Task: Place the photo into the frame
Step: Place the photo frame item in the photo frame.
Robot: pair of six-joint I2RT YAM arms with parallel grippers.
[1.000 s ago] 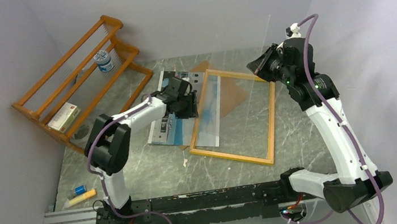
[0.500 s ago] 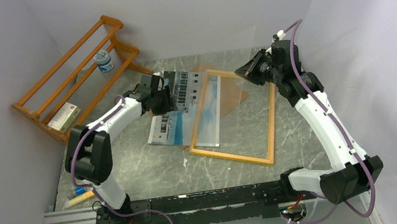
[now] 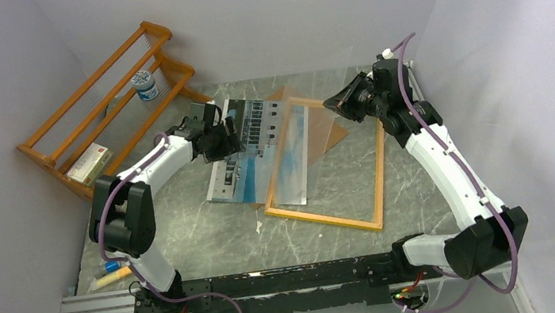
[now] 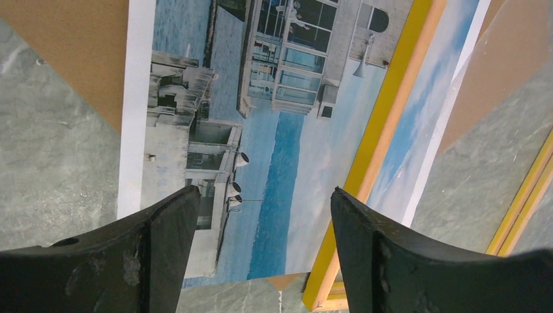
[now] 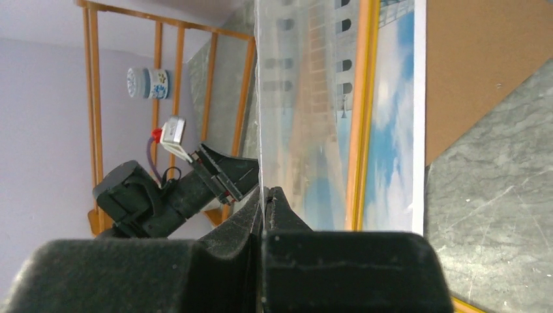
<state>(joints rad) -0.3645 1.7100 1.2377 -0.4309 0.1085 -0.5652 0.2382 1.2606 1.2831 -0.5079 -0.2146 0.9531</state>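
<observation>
While I am standing at the near edge of the table (image 3: 213, 240), a blue-capped stick (image 3: 110, 266) and a yellowish one (image 3: 113, 277) are lying closest to me, by the left corner. Just beyond the middle, the frame (image 3: 330, 220) is lying flat on the table. Its left rail is resting across the photo (image 3: 246, 152). Most of the print, the white building, is sticking out to the left of that rail, and a strip of blue sky is showing inside the opening. A brown hardboard panel (image 4: 65, 45) is peeking out from beneath the photo.

Above the photo's left part, the left hand (image 4: 264, 195) is hovering with its fingers spread apart and nothing between them; whether it is touching the paper I cannot tell. Over the frame's far right corner, the right hand (image 5: 264, 205) is pressing its fingers together on the edge of a clear sheet (image 5: 293, 78), which is slanting up over the frame.

Farthest off, against the left wall, an orange wooden rack (image 3: 63, 127) is holding a small round tin (image 3: 144, 85) and a white box (image 3: 89, 164).
</observation>
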